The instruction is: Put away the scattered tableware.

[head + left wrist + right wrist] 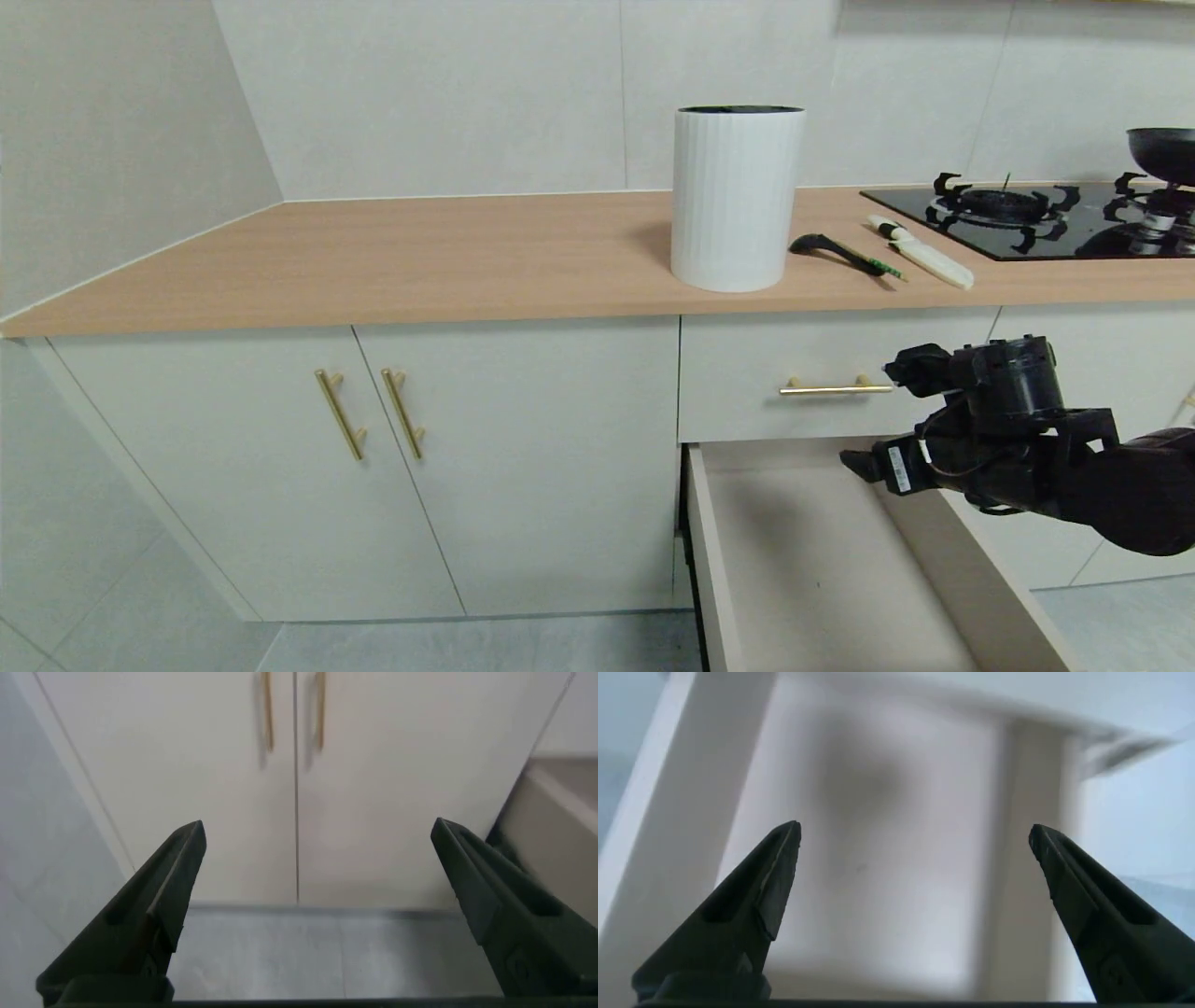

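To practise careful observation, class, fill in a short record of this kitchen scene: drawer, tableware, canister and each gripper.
Drawer: pulled open, below the counter.
Tableware: black spoon and white utensil lying on the counter, between the white canister and the hob.
White canister: upright on the counter.
Right gripper: fingers open, over the open drawer.
Left gripper: fingers open, facing the cabinet doors.

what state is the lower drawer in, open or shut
Open: the lower drawer is pulled well out, with its inside floor showing.
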